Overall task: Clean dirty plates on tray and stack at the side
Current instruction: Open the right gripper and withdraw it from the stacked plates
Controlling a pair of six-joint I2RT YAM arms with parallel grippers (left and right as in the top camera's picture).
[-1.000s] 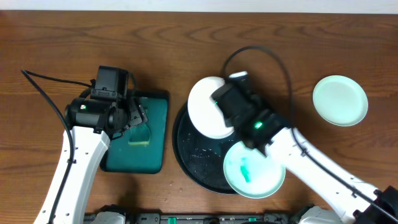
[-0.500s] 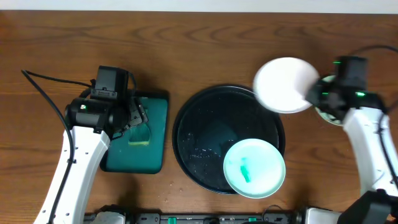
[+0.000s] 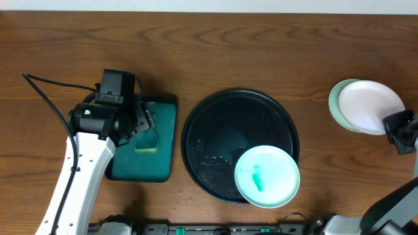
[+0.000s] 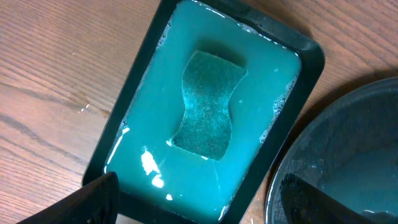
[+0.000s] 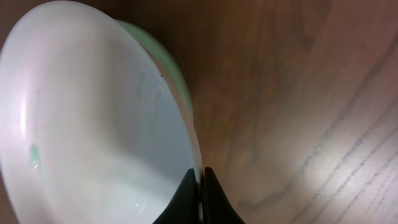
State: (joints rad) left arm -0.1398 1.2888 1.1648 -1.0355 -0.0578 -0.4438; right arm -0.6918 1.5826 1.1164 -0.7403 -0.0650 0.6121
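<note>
Bottom plate (image 3: 334, 108) mostly beneath top plate (image 3: 369, 104); black tray (image 4: 348, 155) cropped by left-wrist edge.

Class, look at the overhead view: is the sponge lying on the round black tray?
No, the sponge lies in the green rectangular tray, which sits beside the black tray.

I see the tray (image 3: 215, 130) at mid-table: round, black, glossy, speckled with wet. The smeared plate (image 3: 267, 176), white with a green streak at its centre, lies flat on the tray's near-right part, its edge over the rim. Far right, off the tray, a second plate (image 3: 334, 104) lies on the table. The third plate (image 3: 371, 106), tilted, overlaps it, its rim pinched in the right gripper (image 5: 200, 182); whether the two touch I can't tell
</note>
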